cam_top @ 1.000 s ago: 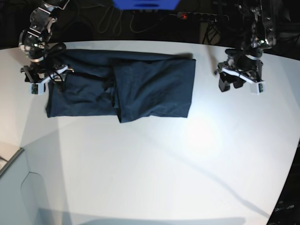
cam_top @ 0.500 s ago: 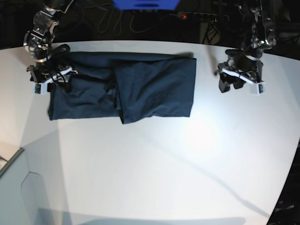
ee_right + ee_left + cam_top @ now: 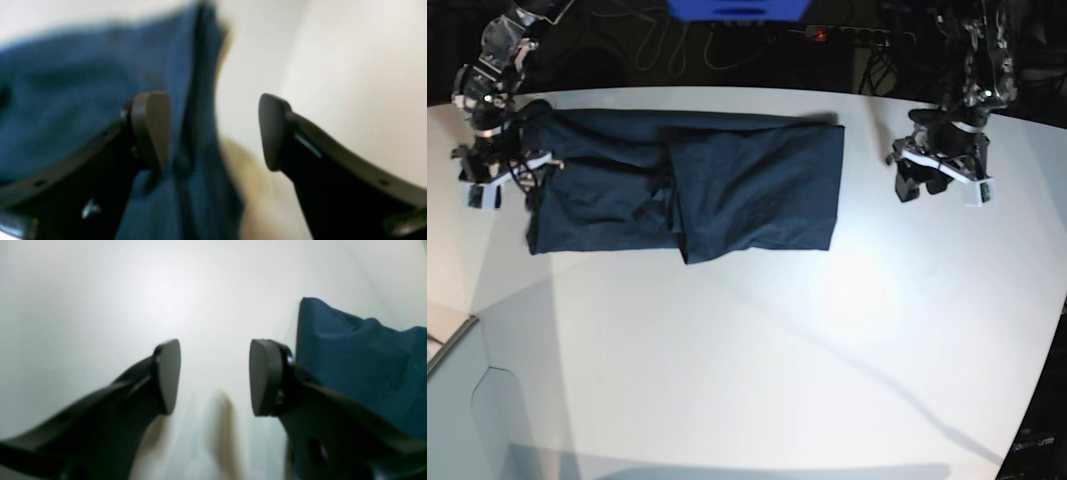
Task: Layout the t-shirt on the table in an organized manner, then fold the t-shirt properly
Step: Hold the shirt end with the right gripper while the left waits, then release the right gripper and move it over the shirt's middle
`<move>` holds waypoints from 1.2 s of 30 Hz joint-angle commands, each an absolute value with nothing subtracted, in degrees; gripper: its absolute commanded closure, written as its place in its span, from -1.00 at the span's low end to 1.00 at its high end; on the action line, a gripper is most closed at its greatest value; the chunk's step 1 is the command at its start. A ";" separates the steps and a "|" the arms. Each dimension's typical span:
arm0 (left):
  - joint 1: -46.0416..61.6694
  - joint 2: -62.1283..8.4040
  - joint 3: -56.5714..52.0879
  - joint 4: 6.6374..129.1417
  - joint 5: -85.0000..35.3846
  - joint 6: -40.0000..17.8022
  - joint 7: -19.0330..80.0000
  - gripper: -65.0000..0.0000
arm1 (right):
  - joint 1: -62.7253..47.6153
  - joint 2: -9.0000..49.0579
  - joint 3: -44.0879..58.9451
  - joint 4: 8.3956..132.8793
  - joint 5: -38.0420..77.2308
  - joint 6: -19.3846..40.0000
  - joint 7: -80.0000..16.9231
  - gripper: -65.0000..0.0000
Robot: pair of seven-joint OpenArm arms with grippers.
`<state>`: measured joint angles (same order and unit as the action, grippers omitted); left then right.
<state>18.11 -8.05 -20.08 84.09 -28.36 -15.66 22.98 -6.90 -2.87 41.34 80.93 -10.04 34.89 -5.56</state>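
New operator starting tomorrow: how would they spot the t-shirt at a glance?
Look at the big glossy white table. Along its far edge, between the two grippers, lies the t-shirt, folded into a long band. It is the only dark navy cloth on the white surface.

The base view looks down from high in front over the whole table (image 3: 757,340). Each wrist view sits close behind its gripper, facing past the fingertips; both also catch the shirt (image 3: 687,185) and tabletop beside them.
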 commanded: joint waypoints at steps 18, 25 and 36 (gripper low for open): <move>18.24 -9.80 -22.11 85.58 -28.88 -16.13 22.11 0.01 | -14.64 -6.55 15.16 97.80 -9.01 35.21 -4.26 0.40; 18.33 -9.71 -23.96 86.20 -28.88 -16.13 22.29 0.01 | -15.25 -6.46 7.87 98.68 -9.01 35.21 -4.26 0.71; 18.42 -9.71 -23.96 86.20 -28.79 -16.13 22.29 0.01 | -14.81 -6.37 0.22 98.68 -9.01 35.21 -4.00 0.72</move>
